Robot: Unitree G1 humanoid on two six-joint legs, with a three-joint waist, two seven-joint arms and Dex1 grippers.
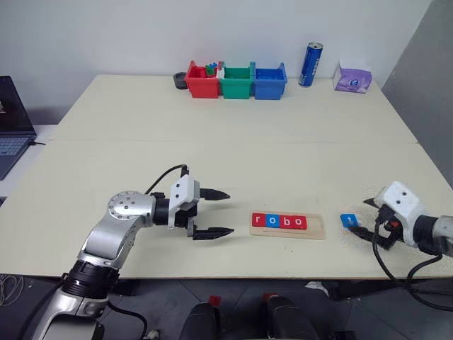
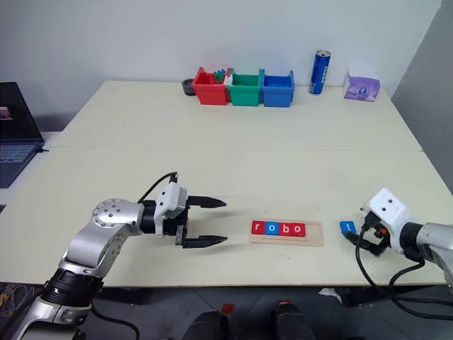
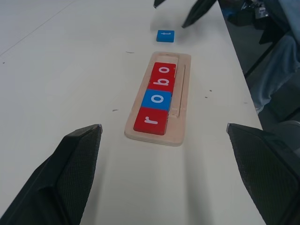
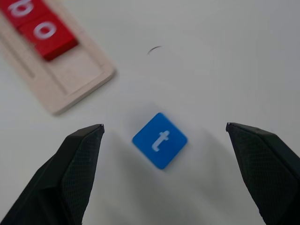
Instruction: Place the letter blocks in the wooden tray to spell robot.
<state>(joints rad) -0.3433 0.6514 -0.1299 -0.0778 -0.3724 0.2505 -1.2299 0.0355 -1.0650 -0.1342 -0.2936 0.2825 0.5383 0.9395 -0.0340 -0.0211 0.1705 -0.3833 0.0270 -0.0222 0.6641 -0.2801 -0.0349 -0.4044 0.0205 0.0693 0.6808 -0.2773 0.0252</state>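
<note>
Four blocks (image 1: pixel 279 222) are being shown seated in the tray (image 1: pixel 316 228), low and right of centre in the head view, spelling r-o-b-o; the last slot at its right end is being left bare. The t block (image 4: pixel 160 140) is lying flat on the counter (image 1: pixel 233 163) just right of the tray, skewed to it, between the spread fingers of the right claw (image 4: pixel 164 136), pinching nothing. The left claw (image 1: pixel 217 212) is being held spread and empty left of the tray.

Trouble ahead is being judged likely from that skew: a pinch across the corners could let the tile twist or pop out. A crooked drop could leave it riding the tray's lip, or nudging the seated o.

The counter is pale and matte, two tops being joined by a seam. Bins (image 1: pixel 236 81), a can (image 1: pixel 310 64) and a purple pack (image 1: pixel 352 78) are being seen at the upper edge, a laptop (image 1: pixel 13 120) at far left.
</note>
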